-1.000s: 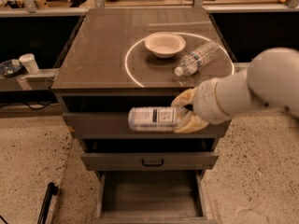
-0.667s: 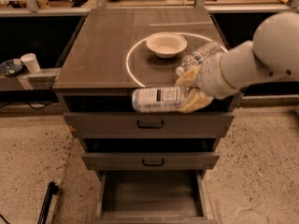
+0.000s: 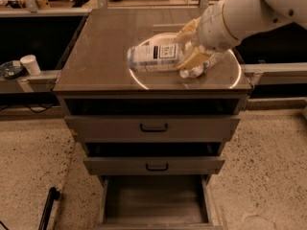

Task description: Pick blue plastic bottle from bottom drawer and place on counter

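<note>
My gripper (image 3: pixel 190 49) is shut on the blue plastic bottle (image 3: pixel 153 57), a pale bluish-white cylinder with a white label and dark square mark. I hold it on its side above the counter (image 3: pixel 103 61), over the thin white circle. My white arm comes in from the upper right. The bottom drawer (image 3: pixel 154 206) stands pulled out at the foot of the cabinet, its grey floor bare. A clear water bottle (image 3: pixel 194 71) lies on the counter just below my fingers, mostly hidden by them.
Two upper drawers with black handles (image 3: pixel 154 127) sit slightly open above the bottom one. A white cup (image 3: pixel 31 64) stands on a low ledge at the left. A black rod (image 3: pixel 48 206) lies on the speckled floor at lower left.
My gripper has lifted the blue plastic bottle from in front of the top drawer up and back over the counter. The white bowl is now partly hidden behind the bottle and hand.
</note>
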{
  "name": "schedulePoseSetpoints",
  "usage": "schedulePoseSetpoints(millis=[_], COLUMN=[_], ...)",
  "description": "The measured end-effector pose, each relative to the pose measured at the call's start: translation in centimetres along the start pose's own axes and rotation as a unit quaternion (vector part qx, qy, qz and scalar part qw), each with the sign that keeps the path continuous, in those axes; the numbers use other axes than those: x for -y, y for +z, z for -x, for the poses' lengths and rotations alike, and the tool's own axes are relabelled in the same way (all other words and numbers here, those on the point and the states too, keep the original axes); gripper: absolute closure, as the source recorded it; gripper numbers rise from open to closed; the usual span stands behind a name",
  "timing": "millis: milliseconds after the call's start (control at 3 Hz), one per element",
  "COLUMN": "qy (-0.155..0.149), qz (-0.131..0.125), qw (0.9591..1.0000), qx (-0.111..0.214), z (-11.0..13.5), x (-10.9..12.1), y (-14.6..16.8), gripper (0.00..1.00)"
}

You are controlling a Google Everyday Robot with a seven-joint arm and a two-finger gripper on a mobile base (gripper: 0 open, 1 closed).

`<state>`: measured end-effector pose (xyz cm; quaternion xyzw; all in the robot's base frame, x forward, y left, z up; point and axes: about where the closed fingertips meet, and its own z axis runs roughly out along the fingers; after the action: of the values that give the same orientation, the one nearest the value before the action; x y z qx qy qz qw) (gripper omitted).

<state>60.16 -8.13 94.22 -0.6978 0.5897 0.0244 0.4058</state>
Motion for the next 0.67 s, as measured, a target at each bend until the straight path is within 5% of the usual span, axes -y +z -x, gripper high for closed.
schedulePoseSetpoints(millis=[333,667], qy=[0.050,0.084], qz=[-0.019,-0.020], qw=[0.9981,0.9948], qx=[0.032,0.055], z=[0.3,0.6], x=[4.5,6.7], y=[5.2,10.4], gripper=[1.00,1.00])
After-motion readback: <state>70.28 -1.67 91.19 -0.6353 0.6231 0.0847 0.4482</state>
